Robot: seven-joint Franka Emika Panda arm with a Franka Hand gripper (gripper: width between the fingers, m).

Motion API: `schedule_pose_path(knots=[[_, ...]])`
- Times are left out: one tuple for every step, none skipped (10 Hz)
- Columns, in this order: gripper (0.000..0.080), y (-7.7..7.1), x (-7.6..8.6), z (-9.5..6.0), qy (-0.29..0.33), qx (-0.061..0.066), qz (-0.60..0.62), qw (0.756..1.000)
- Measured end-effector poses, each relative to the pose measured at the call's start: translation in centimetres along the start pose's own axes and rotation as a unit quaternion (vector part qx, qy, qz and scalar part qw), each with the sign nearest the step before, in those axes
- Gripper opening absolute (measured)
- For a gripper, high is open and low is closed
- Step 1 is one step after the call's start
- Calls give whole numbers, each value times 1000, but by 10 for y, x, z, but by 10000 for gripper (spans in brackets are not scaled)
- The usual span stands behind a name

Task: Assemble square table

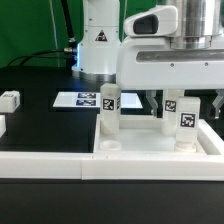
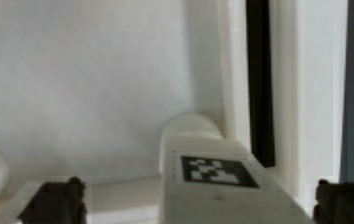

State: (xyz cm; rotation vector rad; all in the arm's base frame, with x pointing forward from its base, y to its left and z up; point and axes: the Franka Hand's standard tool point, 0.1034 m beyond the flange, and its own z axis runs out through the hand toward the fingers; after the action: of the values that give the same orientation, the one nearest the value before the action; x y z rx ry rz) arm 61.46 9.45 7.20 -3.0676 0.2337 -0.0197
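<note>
1. Nearest in the exterior view, a long low white barrier wall runs across the black bench. The square table slab lies just behind it, rim up.
2. Three tagged white legs stand upright on the slab. The first leg is at the corner on the exterior view's left, the second leg is at the back right, and the third leg is at the front right.
3. My tool hangs directly over the second leg, spread wide and holding nothing, with one finger on either side. The leg's long axis points up at me.
4. There is free room between the legs. I judge the slab's rim lies close beside one finger.
5. Farther back are a loose leg and the marker board.
</note>
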Motion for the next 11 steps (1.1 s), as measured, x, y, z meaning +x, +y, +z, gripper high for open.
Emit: schedule_pose_path(knots=[[649,0,0,0,0,0,0,1000],[649,0,2,-1,-8,0,18,1000],[649,0,3,-1,-36,1,37,999],[649,2,7,-2,-52,0,45,998],[623,2,9,-2,-44,0,44,998],[623,2,9,-2,-45,0,44,998],[450,3,9,-2,-45,-1,47,998],[287,3,9,-2,-45,-1,64,997],[289,3,9,-2,-45,-1,63,997],[289,2,9,-2,-45,-1,74,996],[289,2,9,-2,-45,-3,118,992]])
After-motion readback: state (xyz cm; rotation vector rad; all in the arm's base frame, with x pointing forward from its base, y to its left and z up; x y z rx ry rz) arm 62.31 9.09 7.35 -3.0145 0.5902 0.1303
